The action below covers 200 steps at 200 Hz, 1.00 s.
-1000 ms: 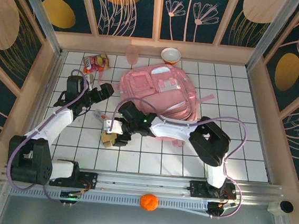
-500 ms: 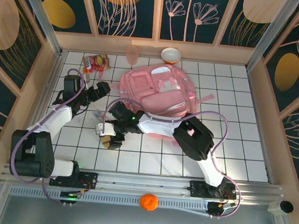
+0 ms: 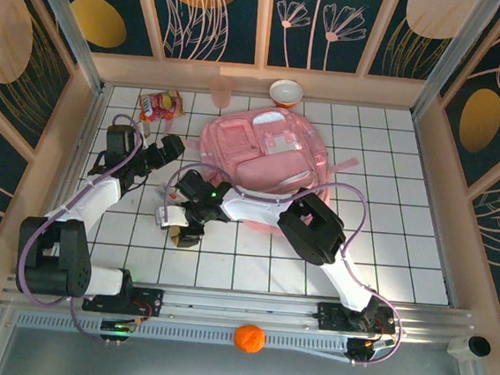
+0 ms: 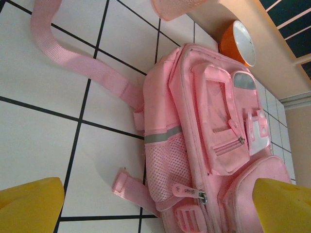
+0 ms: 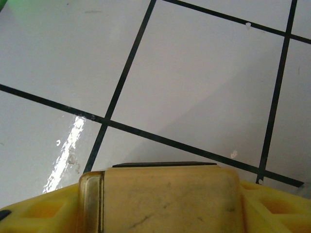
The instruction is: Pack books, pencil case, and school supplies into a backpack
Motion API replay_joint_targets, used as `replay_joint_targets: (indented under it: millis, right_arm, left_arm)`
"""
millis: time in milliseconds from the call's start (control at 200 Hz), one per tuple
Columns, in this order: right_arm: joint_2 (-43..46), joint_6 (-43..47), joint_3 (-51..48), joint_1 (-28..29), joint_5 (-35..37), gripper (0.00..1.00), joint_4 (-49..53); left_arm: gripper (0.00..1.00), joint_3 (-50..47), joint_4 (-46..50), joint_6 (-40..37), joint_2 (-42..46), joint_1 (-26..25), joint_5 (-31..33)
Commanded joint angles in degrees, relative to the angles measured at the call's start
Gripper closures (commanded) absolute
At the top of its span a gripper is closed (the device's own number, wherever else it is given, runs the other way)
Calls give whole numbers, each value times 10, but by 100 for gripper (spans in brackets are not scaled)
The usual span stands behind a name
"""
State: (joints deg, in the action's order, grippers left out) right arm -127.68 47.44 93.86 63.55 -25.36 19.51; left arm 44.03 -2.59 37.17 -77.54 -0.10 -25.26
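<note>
Right wrist view: the right gripper (image 5: pixel 163 196) has its yellow fingers (image 5: pixel 41 213) set against both sides of a small tan block (image 5: pixel 165 201) from the school supplies. The block fills the gap between them, so we read the jaws as partly closed and gripping it. White tiled table with black grid lines (image 5: pixel 194 73) lies close beyond the block. We cannot tell whether the block is lifted or resting on the tiles.

From the top external view, the right gripper (image 3: pixel 182 225) sits front-left of the large soft pink backpack (image 3: pixel 266 154), near it but apart. The tan block (image 3: pixel 185 235) is under the jaws. The right arm reaches leftward from its base and passes along the near edge of the backpack.

Left wrist view: the left gripper (image 4: pixel 155 206) stands with its jaws spread wide and nothing between them. It looks across the tiles at the backpack (image 4: pixel 214 121), which lies flat with its front pockets up. A mesh side pocket (image 4: pixel 165 165) faces the camera and a pink strap (image 4: pixel 73 63) trails over the tiles.

In the overhead, the left gripper (image 3: pixel 170 148) hangs just left of the backpack, not touching it.

Along the far wall we note:
- a pink cup (image 3: pixel 221 92)
- an orange-and-white bowl (image 3: pixel 286 92)
- a red-and-yellow snack packet (image 3: pixel 160 105) in the far-left corner
</note>
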Motion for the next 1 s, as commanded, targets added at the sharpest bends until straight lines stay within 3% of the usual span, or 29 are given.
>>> replay_joint_targets:
  millis: [0,210,320,555,616,786,996]
  right_arm:
    - [7,-11,19,5,11,43,27]
    - [94,-57,-32,6,32,52,2]
    - [155,-124,-78,-3,48,54,-18]
    - [325,-355,-224,-74,94,57,-70]
    - [370,-445,-255,-112,124,58,-73]
    - [518,-627,-383,-250,125,61,-84]
    - [662,-725,-487,-446,106,62,-38]
  left_arm:
    - [2,-5,1,-8,8,3,6]
    - [4,-11,5,-25,40,3,32]
    - [6,-4,6,-30,51,-5,36]
    - [7,33,-19,-74,27,-120,103]
    - [9,52,-25,-89,10,-154,116]
    - [9,113,-34,-190,-37,-269,175]
    - [13,183,-27,-357,-107,-387,197]
